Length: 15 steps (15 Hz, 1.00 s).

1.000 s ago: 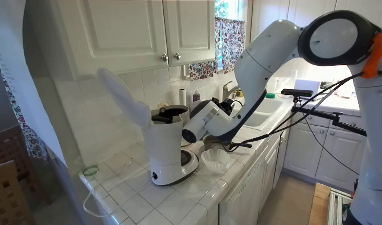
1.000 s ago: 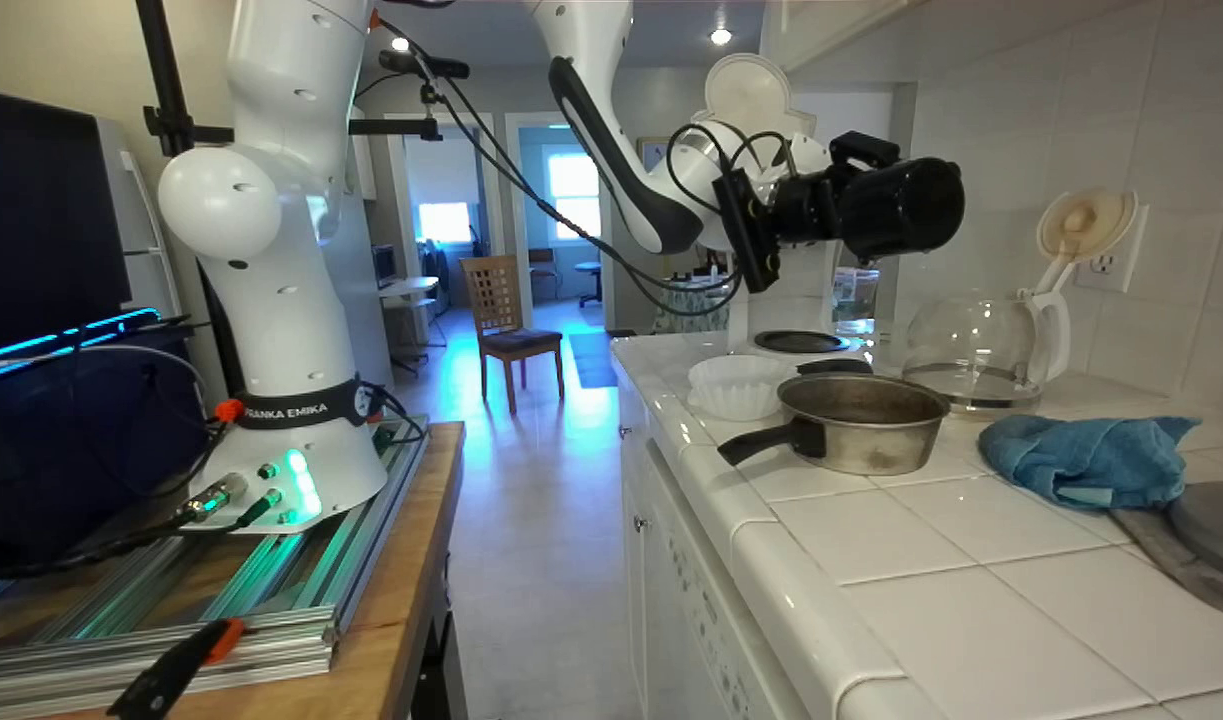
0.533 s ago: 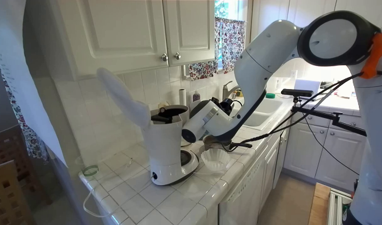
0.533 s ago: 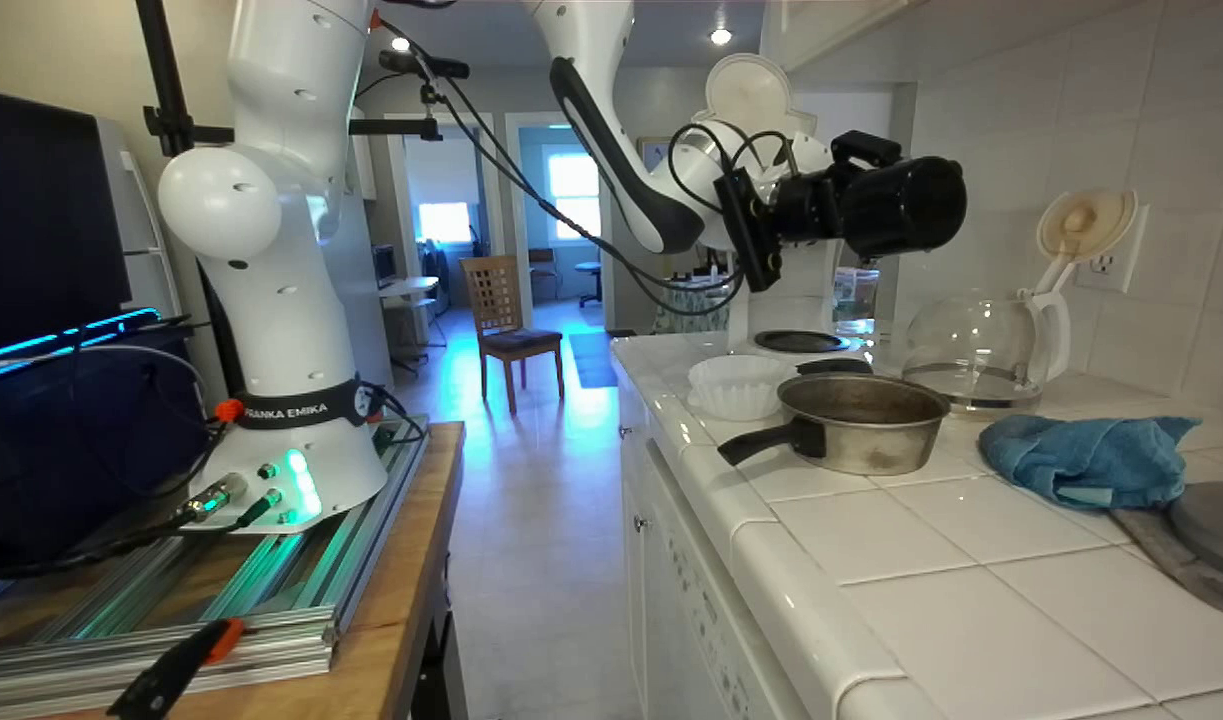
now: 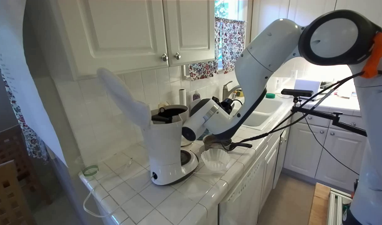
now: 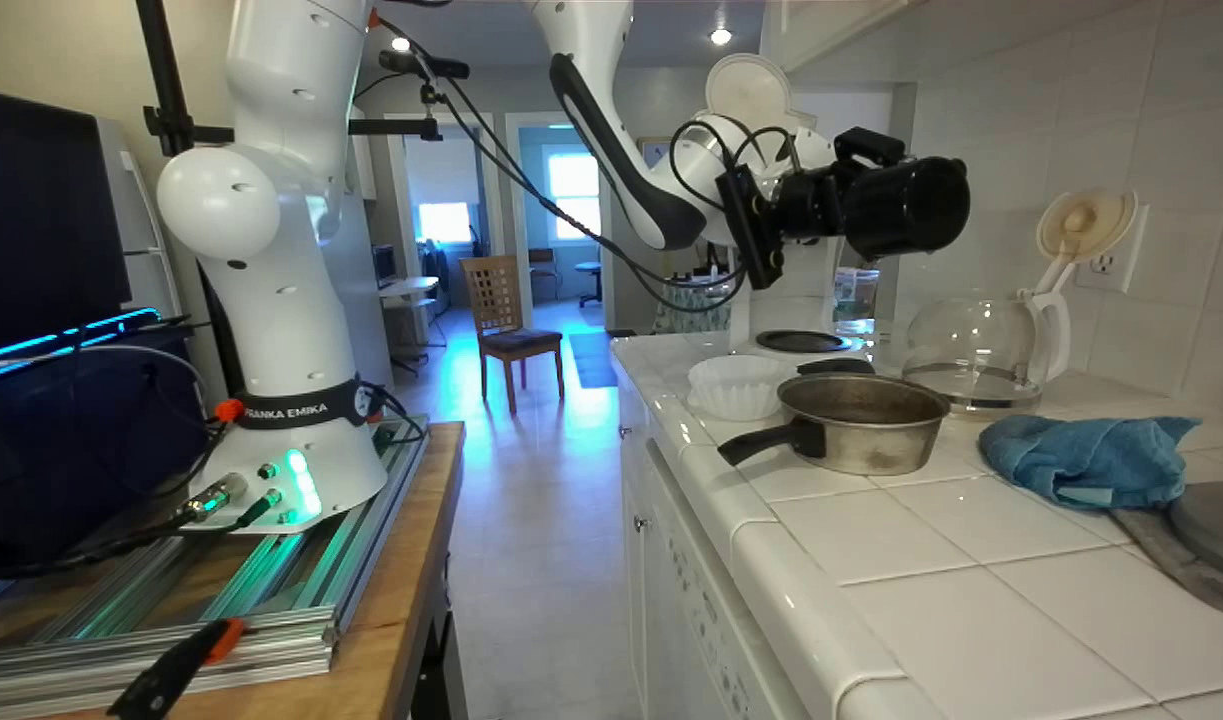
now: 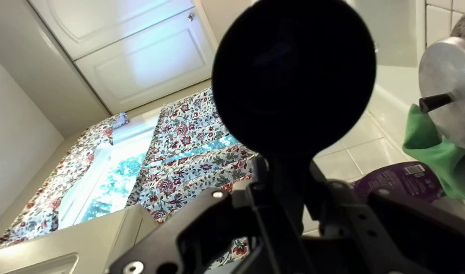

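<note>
In an exterior view, a white coffee maker (image 5: 162, 147) stands on a tiled counter (image 5: 166, 204), its lid (image 5: 123, 98) raised. The robot's wrist (image 5: 191, 125) is seen close by, so the machine could be knocked by a sideways swing.

In an exterior view, a black cylindrical container (image 6: 911, 205) is held in the air, with a saucepan (image 6: 876, 440), a white fluted filter (image 6: 736, 390) and a glass carafe (image 6: 971, 340) set lower on the counter; the carafe could be cracked if the container slipped.

In the wrist view, the gripper (image 7: 289, 186) is clenched on what appears to be the container's handle (image 7: 287, 171). Because so narrow a part is pinched, the container could be twisted loose by a bump; much of the view is blocked by its dark bulk, so obstacles might be missed.
</note>
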Available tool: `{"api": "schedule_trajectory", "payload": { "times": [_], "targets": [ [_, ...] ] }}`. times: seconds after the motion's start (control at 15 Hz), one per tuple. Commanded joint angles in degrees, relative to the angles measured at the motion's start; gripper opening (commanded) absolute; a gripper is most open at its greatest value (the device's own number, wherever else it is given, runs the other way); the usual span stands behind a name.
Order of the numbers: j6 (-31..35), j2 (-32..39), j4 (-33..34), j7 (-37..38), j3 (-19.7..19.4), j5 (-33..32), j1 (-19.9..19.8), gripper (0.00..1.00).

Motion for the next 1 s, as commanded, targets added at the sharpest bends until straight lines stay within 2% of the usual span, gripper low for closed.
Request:
{"api": "schedule_trajectory", "payload": {
  "times": [0.0,0.6,0.93],
  "targets": [
    [4.44,-2.94,0.15,-1.70,0.81,3.56,-2.25,0.06],
    [21.13,-12.14,-2.02,-11.30,-1.50,18.80,-6.97,0.06],
    [34.18,-15.57,-3.07,-22.27,-5.11,25.86,-10.34,0.06]
  ]
}}
